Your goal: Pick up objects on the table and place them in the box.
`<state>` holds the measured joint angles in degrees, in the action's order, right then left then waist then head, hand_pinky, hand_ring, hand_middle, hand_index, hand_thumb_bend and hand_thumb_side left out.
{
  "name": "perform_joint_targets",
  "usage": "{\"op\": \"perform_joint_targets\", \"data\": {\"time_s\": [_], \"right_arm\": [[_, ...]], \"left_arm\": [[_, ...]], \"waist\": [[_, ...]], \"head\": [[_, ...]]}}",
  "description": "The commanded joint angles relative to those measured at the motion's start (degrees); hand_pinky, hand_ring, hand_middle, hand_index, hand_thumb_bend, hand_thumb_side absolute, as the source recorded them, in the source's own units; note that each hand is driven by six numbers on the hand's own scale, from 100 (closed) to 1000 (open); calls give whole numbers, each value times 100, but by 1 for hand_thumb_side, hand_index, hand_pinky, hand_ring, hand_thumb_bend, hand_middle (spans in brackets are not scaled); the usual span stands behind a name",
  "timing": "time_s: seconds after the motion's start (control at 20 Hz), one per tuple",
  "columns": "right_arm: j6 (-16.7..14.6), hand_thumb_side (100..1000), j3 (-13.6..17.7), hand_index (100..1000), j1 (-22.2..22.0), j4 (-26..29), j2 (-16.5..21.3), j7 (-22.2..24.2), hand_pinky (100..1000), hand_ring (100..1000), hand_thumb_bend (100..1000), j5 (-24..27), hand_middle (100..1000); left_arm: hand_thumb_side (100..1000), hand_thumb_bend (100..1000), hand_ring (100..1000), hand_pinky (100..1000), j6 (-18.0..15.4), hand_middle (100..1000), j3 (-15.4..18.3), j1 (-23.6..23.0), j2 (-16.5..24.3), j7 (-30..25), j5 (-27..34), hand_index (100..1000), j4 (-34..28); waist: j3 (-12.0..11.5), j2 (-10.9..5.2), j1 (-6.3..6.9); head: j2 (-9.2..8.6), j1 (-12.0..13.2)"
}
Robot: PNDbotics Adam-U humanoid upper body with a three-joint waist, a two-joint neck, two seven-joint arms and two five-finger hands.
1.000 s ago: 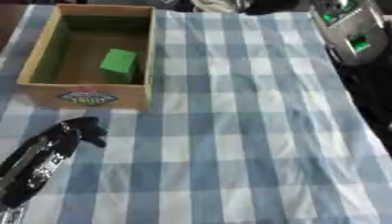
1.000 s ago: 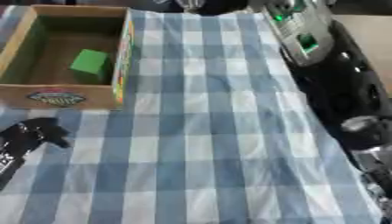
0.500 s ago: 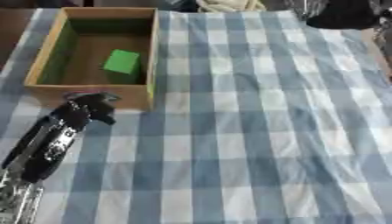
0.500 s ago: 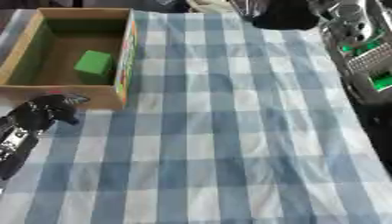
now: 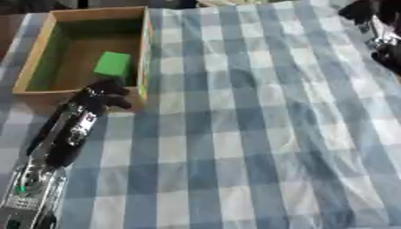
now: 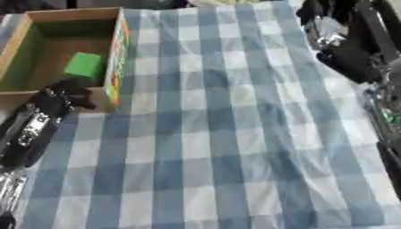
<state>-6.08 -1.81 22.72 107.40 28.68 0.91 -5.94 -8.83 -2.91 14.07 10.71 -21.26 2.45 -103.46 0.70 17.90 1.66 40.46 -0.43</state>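
The left arm [image 5: 66,134] enters from the lower left corner and runs up toward the box [image 5: 47,49]. It is black with silver sections and a small green light near its base. The left hand [image 5: 106,94] is at the near wall of the box, close to the near right corner, with its dark fingers in front of the wall, pointing right. The fingers are open and hold nothing.

The box is open-topped cardboard with a coloured label on its right outer wall. It stands at the far left of the table. Inside it, a green block [image 5: 113,64] lies on the floor toward the right wall, just beyond the left hand and apart from it.

The cloth [image 5: 258,134], checked blue and white, covers the table to the right of the box. It shows mild creases.

The right hand [image 6: 344,42] appears at the upper right edge as a black mass with silver parts, well apart from the box. Its finger state cannot be told.
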Motion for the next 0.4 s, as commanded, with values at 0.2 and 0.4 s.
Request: {"op": "perform_joint_targets", "data": {"time_s": [0.2,0.4], "right_arm": [[-67,672,329,935,-602,438,-192,-81,688,656,100,-61,832],[-37,693,434,933,-769,484,-341,-160,687,654,100,-120,831]], "left_arm": [[775,100,711,925,-34,738,39,-4,112,7,2,906,-143],[777,100,713,927,-25,739,43,-16,104,6,-19,906,-139]], "waist": [[45,-146,-1],[84,-146,11]], "head": [[168,87],[249,175]]}}
